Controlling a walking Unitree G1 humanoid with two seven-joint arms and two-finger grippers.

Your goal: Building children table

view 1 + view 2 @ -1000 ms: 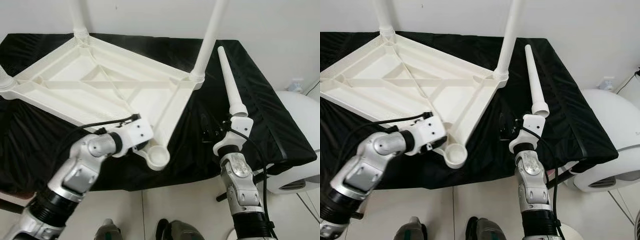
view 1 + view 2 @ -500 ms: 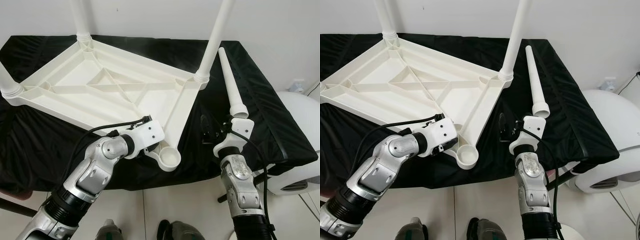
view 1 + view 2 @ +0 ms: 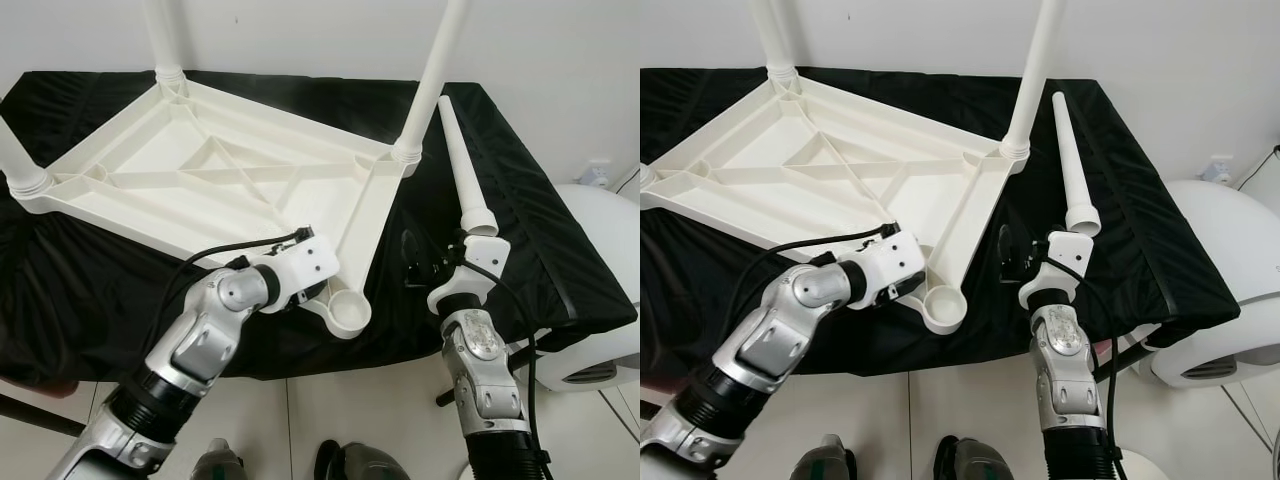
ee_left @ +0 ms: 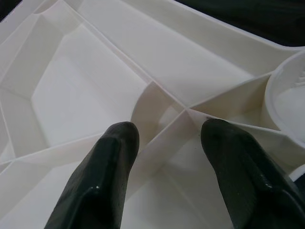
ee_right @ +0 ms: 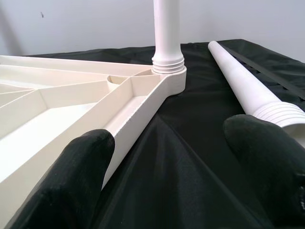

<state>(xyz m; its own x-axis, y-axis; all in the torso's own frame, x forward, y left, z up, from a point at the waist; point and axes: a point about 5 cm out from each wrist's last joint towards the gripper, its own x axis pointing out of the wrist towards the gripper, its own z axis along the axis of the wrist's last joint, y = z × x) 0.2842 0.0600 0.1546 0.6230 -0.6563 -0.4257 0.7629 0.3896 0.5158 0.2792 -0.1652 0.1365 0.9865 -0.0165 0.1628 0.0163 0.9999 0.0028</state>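
White plastic tabletop [image 3: 210,175], upside down on a black cloth [image 3: 500,190] over the worktable, three legs already standing up from its corners. Left gripper [image 4: 164,143] at the near corner beside the empty socket [image 3: 348,312], fingers [image 4: 102,176] apart, straddling a rib on the underside; contact with the rib unclear. Right gripper [image 5: 167,162] low over the cloth just right of the tabletop's edge, wide open, holding nothing. Loose leg [image 3: 458,160] on the cloth just right of that gripper, threaded end nearest it, tip pointing away. One fitted leg [image 5: 167,33] straight ahead of the right gripper. White wall beyond, pale tiled floor below, a rounded white appliance [image 3: 600,270] off to the right.
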